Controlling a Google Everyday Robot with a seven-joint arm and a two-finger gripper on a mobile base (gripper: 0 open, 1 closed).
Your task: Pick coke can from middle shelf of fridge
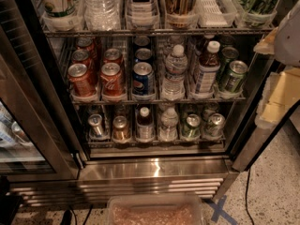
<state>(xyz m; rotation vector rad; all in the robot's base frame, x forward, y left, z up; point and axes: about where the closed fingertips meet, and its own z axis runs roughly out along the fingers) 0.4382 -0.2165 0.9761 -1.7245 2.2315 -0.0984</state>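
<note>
On the middle shelf (161,100) of the fridge (150,170), the coke can (111,81) fronts the second lane from the left, just beside a blue Pepsi can (143,78). The gripper (287,37) shows at the far right edge; it is open and empty.

The red coke can (111,80) stood upright at the front of the middle shelf (159,100), second lane from left; my gripper (277,96) hung far right.

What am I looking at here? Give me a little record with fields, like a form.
fridge: door open, drinks on wire racks
middle shelf: cans and small bottles in lanes
coke can: front of second lane from left, upright, nothing touching it
left neighbour: darker red can
right neighbour: blue can
pincer: at far right edge, open
</note>
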